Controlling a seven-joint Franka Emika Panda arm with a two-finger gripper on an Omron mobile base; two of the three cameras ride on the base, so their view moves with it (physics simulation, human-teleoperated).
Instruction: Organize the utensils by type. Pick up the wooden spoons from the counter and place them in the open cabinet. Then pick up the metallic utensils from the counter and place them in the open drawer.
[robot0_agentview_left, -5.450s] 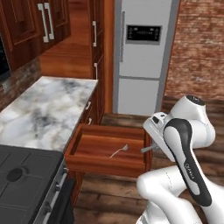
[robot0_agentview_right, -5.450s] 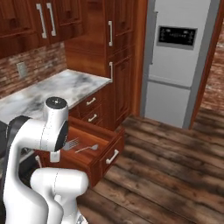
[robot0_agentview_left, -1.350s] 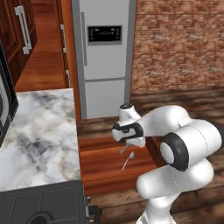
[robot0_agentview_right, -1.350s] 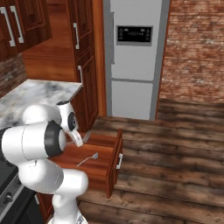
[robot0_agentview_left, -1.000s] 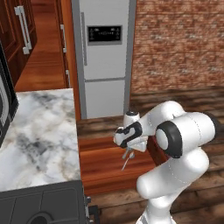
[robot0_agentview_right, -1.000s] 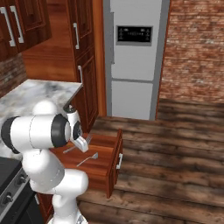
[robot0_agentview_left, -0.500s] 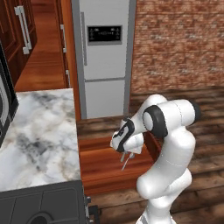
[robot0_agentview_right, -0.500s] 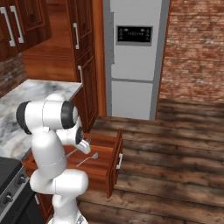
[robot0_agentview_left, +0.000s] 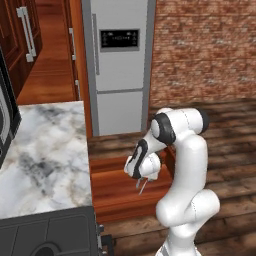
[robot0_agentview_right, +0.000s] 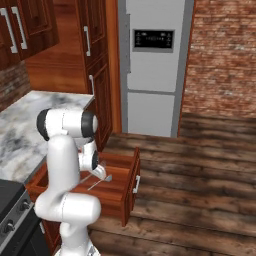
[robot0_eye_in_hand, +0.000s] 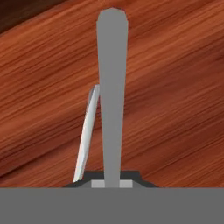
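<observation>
While the end effector (robot0_agentview_left: 141, 176) hangs low over the drawer (robot0_agentview_left: 115, 197), its jaws are closed tight on one grey utensil (robot0_eye_in_hand: 111, 96), held near one end and roughly parallel to the wood bottom. A second utensil (robot0_eye_in_hand: 86, 133), pale and slim, lies in the drawer just beside it. Recommended: lower until the held piece lies nearly flat beside the other, then release, clear of the drawer walls. Count: metal utensils, two; drawer, one; bench (robot0_agentview_left: 42, 155), one.
</observation>
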